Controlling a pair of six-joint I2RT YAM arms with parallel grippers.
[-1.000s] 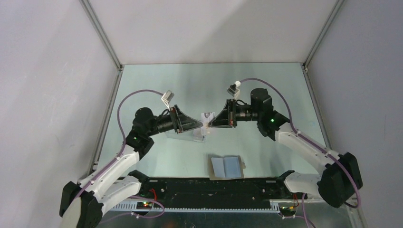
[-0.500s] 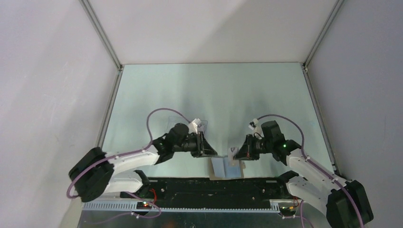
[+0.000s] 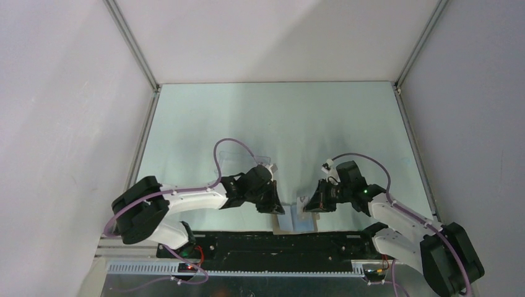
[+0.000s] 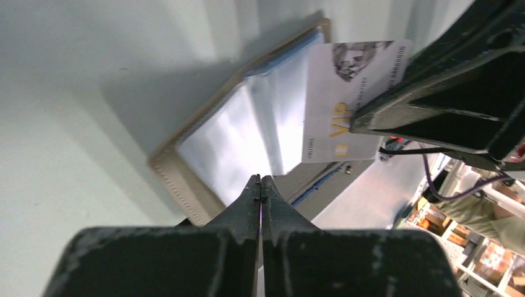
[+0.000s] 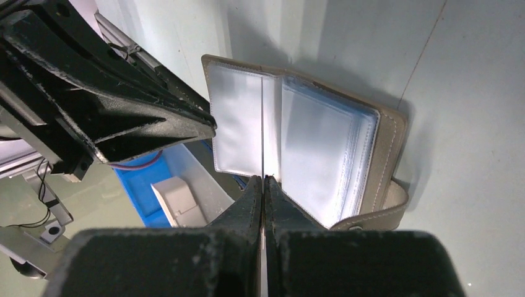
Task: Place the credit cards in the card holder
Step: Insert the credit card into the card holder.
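1. A pale credit card (image 4: pixel 347 86) with gold "VIP" lettering is pinched at one end by the right gripper (image 5: pixel 263 180), whose fingers are clamped tight on it. It hangs just above the open wallet, roughly over the centre fold.
2. The card holder (image 5: pixel 309 142), a grey-brown fold-over wallet, lies opened flat near the arms' bases. Its clear sleeves face up and its snap tab sticks out at one side.
3. The left gripper (image 4: pixel 260 180) is clenched with nothing between its fingers. Its tips sit at the wallet's outer edge, and whether they press on it cannot be told.
4. The step in hand looks like feeding the card into a sleeve. To do it well, line the card's free edge up with a sleeve mouth, tilt it shallow and slide gently. The left fingertips should pin the cover so the wallet does not skid.
5. Everything rests on a pale green table (image 3: pixel 260 117).
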